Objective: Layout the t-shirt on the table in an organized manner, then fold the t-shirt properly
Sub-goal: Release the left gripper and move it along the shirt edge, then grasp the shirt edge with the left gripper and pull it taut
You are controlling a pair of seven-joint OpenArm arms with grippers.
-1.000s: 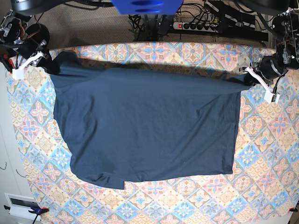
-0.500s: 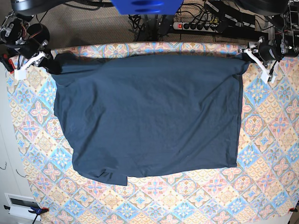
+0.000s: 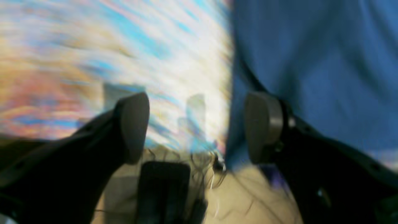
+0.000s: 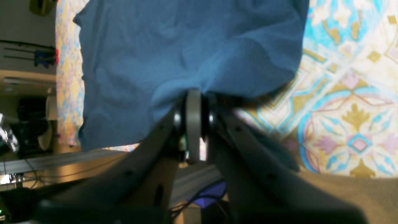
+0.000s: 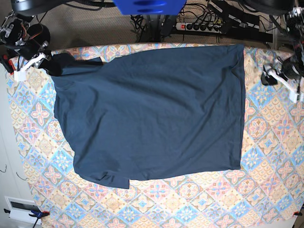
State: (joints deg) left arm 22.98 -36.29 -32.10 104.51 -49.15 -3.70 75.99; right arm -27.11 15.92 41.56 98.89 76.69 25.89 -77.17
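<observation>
The dark navy t-shirt (image 5: 152, 109) lies spread over most of the table (image 5: 270, 142), its far right corner flat at the table's back edge. At the back left, my right gripper (image 5: 45, 58) is shut on a bunched corner of the shirt; the right wrist view shows the right gripper (image 4: 194, 102) pinching the t-shirt (image 4: 186, 46) over the table (image 4: 342, 109). My left gripper (image 5: 271, 76) hovers off the shirt's right edge. In the blurred left wrist view the left gripper (image 3: 197, 127) stands open and empty, beside the t-shirt (image 3: 311, 62).
Behind the table lie a power strip (image 5: 199, 26) and tangled cables on the floor. A blue part (image 5: 149, 5) hangs at the top centre. A white box (image 5: 21, 208) and a clamp (image 5: 38, 214) sit at the near left corner.
My left gripper opened, let go of the shirt's far right corner and swung out to the right. That corner dropped flat at the back edge. The right gripper kept its hold.
</observation>
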